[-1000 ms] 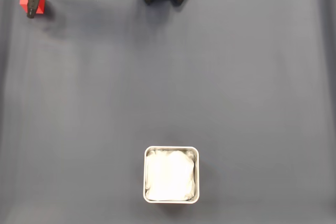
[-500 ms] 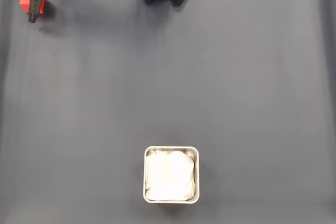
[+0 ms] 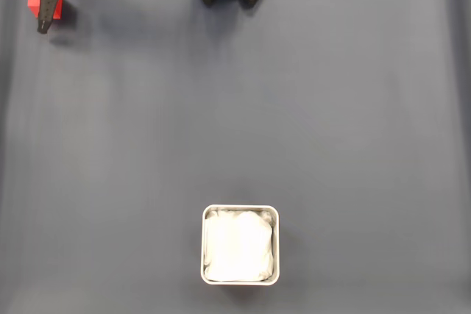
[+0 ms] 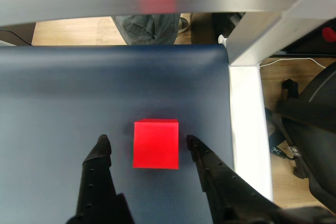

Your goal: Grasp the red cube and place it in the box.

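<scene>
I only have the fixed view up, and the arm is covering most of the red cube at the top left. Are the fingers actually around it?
Observer: In the wrist view the red cube sits between the open fingers, a gap on each side.
Operator: Is the gripper centred on it?
Observer: Roughly; the gripper has its fingertips level with the cube's middle, the right gap narrower.
Operator: Anything near the cube?
Observer: The mat's right edge meets a white strip just past the right finger.
</scene>
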